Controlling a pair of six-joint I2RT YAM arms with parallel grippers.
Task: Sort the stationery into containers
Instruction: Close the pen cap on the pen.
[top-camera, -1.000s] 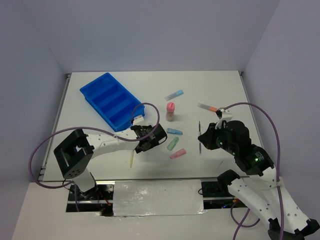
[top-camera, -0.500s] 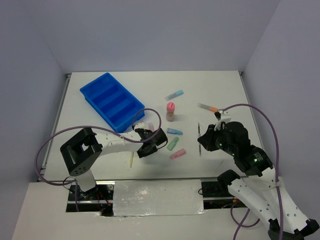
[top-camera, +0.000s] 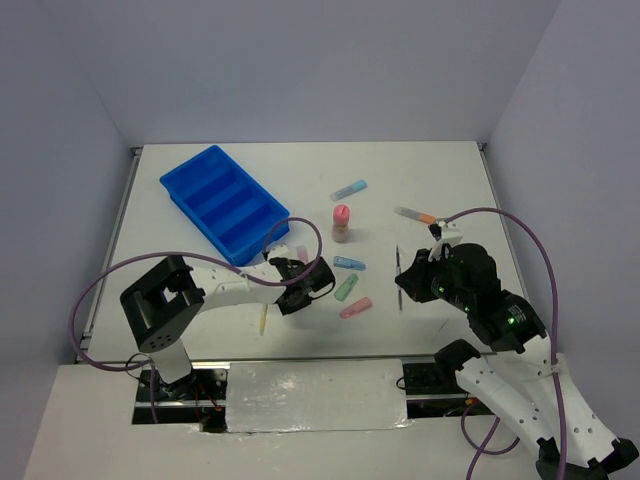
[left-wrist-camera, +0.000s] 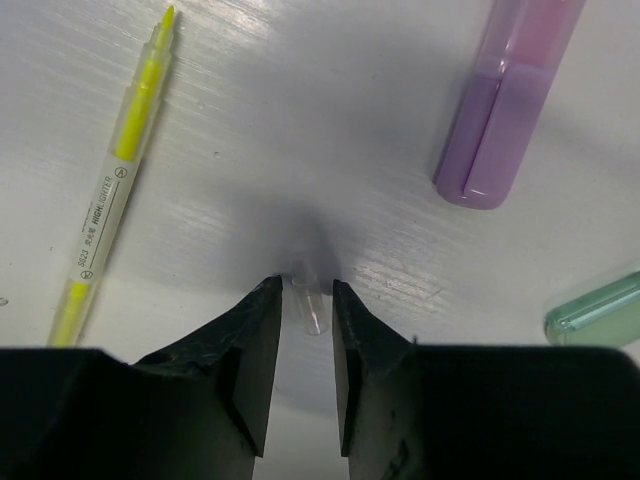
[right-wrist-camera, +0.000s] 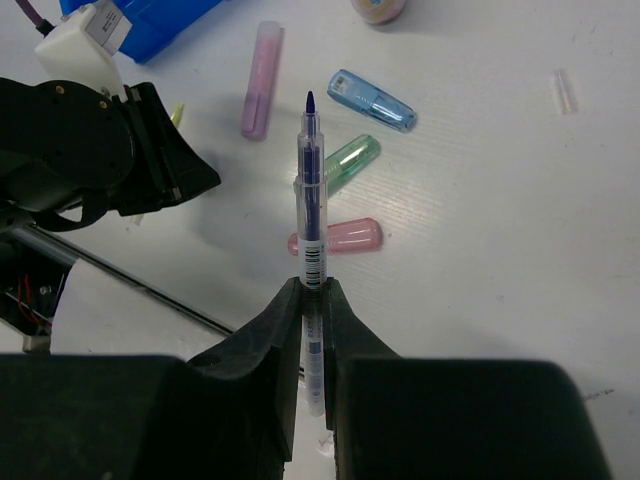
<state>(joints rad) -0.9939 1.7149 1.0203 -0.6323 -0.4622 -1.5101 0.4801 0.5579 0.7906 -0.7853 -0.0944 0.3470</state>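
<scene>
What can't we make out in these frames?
- Left wrist: whether the left gripper pinches the small clear piece; its near end is hidden between the jaws. Top view: the gripper covers it.
- Left wrist: purple stick cut by the top edge, green stick by the right.
- Right wrist: blue tray and bottle cut by the top edge.

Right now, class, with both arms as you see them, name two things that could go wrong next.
One: the left gripper straddles a small clear piece lying flat on the table; being so slight, it may slip out when pinched. Two: the right gripper pinches the blue pen with a long stretch jutting beyond its grip, so the pen could pivot or snag the wall of the blue tray.
</scene>
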